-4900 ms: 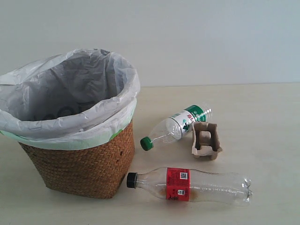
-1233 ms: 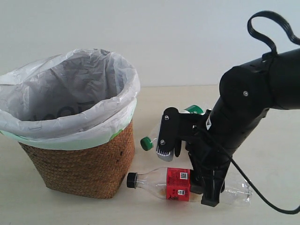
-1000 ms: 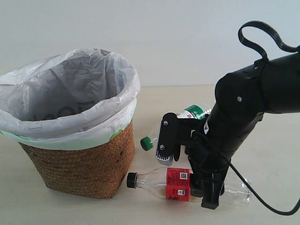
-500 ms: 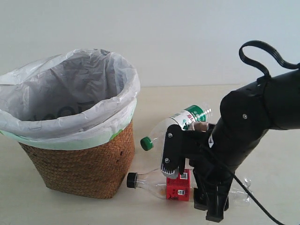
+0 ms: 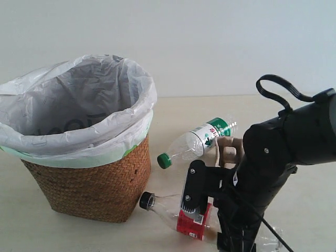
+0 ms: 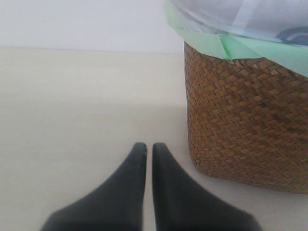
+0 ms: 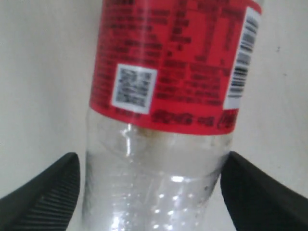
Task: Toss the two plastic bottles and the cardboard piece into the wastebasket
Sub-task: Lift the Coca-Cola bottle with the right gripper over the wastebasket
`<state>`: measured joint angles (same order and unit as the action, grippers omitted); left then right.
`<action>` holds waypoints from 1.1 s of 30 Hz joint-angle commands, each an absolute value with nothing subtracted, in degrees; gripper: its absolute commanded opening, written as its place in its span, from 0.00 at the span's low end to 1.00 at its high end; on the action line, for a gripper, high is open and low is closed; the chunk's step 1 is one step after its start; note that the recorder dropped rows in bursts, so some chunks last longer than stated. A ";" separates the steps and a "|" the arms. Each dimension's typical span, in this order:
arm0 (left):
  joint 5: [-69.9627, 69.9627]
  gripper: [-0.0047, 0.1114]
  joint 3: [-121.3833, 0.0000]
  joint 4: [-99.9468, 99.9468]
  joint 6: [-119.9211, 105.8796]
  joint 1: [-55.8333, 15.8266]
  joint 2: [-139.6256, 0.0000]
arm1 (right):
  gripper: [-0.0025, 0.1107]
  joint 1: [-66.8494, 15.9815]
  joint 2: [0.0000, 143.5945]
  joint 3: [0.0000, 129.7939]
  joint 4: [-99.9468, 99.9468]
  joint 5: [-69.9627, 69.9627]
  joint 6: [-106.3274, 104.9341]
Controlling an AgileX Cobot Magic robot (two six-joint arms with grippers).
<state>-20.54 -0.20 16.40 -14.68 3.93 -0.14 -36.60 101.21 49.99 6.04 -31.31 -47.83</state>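
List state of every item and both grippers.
Long clear plastic bottle with black cap and red label: capped, lying on its side
Short clear plastic bottle with green cap: capped, lying on its side, untouched
Beige moulded cardboard holder: untouched, partly hidden
Brown wicker wastebasket: upright, lined
Right gripper: open, fingers either side of long bottle
Left gripper: shut, empty

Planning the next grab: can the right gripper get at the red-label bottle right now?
Probably yes: the right gripper is open with a finger on each side of the red-label bottle, and nothing lies between them.
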 commanded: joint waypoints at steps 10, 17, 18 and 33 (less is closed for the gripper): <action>-20.58 0.07 0.00 16.23 -14.95 4.09 0.00 | 0.46 -36.63 101.79 49.79 8.38 -30.63 -47.95; -20.58 0.07 0.00 16.23 -14.95 4.09 0.00 | 0.43 -36.63 102.55 49.79 8.38 -31.75 -46.69; -20.58 0.07 0.00 16.23 -14.95 4.09 0.00 | 0.43 -36.63 102.85 49.79 8.38 -31.85 -46.44; -20.58 0.07 0.00 16.23 -14.95 4.09 0.00 | 0.02 -36.63 105.09 51.21 10.55 -35.15 -43.98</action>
<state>-20.54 -0.20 16.40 -14.68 3.93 -0.14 -36.60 104.48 50.85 10.54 -32.72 -45.10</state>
